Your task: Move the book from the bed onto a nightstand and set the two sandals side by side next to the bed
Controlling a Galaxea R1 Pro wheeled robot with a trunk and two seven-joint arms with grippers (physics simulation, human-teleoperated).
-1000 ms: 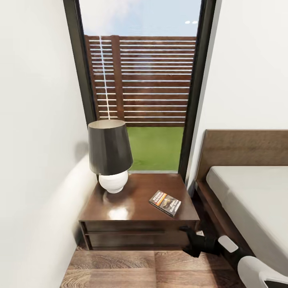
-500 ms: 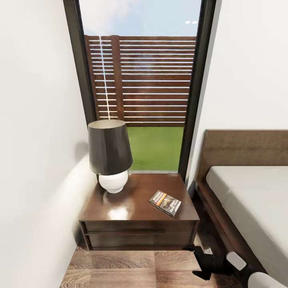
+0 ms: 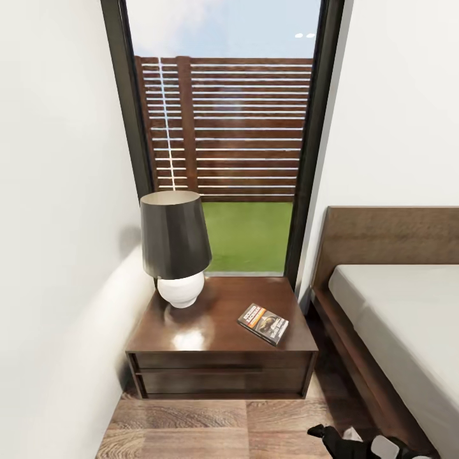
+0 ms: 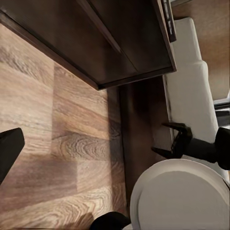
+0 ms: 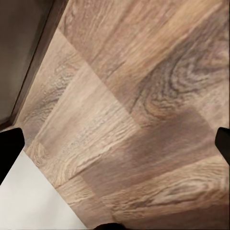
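Filling the right side of the head view, bed (image 3: 389, 319) with dark wood frame, plain headboard and light-grey mattress, standing against white wall (image 3: 57, 191). Tall dark-framed window (image 3: 229, 140) between the walls, slatted brown fence and grass outside. Wood-plank floor (image 3: 191, 433) below. Nightstand (image 3: 220, 338), dark glossy, two drawers, sits between left wall and bed, just beside the bed frame. Lamp (image 3: 175, 245) with dark shade and white round base stands on the nightstand's back left part. Book (image 3: 263, 323) lies flat on the nightstand top, near its right front corner, apart from the lamp, orange-and-white band facing up. Right gripper (image 3: 331, 437) low at the bottom edge of the head view, over the floor beside the bed frame; black fingers spread apart, nothing between them. Left wrist view shows the same right gripper (image 4: 167, 139) with fingers apart, empty, beside the bed. Left gripper (image 4: 9, 153): one dark fingertip at frame edge over floor planks, opening cannot tell.
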